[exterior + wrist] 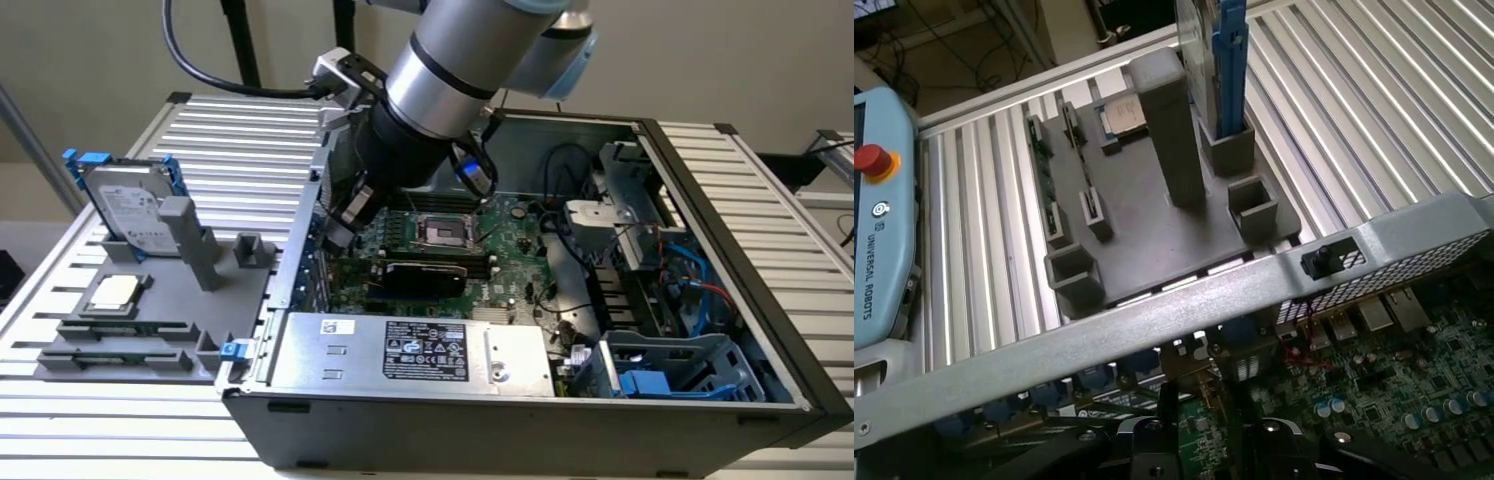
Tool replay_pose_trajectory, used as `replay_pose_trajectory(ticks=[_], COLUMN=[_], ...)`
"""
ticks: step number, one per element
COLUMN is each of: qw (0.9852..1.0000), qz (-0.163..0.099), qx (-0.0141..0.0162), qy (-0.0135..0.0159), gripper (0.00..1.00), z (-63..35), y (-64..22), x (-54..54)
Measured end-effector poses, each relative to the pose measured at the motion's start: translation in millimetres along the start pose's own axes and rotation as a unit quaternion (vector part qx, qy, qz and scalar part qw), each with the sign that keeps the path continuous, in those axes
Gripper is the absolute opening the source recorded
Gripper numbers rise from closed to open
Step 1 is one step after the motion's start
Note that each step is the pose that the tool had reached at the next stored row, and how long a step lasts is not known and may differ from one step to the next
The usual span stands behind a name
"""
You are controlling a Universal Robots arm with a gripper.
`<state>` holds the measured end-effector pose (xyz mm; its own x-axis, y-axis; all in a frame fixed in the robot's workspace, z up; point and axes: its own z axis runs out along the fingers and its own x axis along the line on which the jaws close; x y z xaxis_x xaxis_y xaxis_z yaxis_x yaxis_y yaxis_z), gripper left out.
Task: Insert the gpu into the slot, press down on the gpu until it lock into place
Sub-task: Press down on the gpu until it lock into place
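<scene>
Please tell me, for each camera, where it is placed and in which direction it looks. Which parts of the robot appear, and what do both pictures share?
Exterior view: sits above and outside the open computer case, looking down at the gpu on the motherboard; the robot arm reaches in.
Wrist view: rides on the arm inside the case, looking out over the case wall toward the grey holder tray; dark gripper parts show.
Shared: the tray, the hard drive with blue bracket, and the motherboard.
</scene>
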<state>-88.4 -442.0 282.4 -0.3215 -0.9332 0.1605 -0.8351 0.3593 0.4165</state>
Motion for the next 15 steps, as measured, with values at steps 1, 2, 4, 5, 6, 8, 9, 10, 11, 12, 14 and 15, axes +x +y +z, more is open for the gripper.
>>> replay_pose_trajectory(ticks=[1,2,4,5,6,8,9,10,11,12,14,15], qw=[1.0000,1.0000,1.0000,1.0000,0.9999,0.9999,0.9998,0.9998,0.9997,0.9997,0.9996,0.9995], qz=[0.001,0.003,0.006,0.008,0.010,0.015,0.018,0.020,0.022,0.024,0.028,0.029], qx=[-0.0001,-0.0002,-0.0004,-0.0006,-0.0008,-0.0015,-0.0019,-0.0024,-0.0029,-0.0034,-0.0044,-0.0049], qy=[-0.0001,-0.0003,-0.0009,-0.0014,-0.0021,-0.0038,-0.0047,-0.0056,-0.0065,-0.0072,-0.0087,-0.0093], gripper=[0.33,0.33,0.33,0.33,0.33,0.33,0.33,0.33,0.33,0.33,0.33,0.33], z=[0.1,0.2,0.6,0.7,0.9,1.1,1.1,1.1,1.1,1.1,1.2,1.2], y=[-0.1,-0.2,-0.4,-0.4,-0.5,-0.5,-0.5,-0.6,-0.6,-0.6,-0.6,-0.6], x=[0.0,-0.1,-0.1,-0.2,-0.3,-0.4,-0.5,-0.5,-0.5,-0.5,-0.5,-0.6])
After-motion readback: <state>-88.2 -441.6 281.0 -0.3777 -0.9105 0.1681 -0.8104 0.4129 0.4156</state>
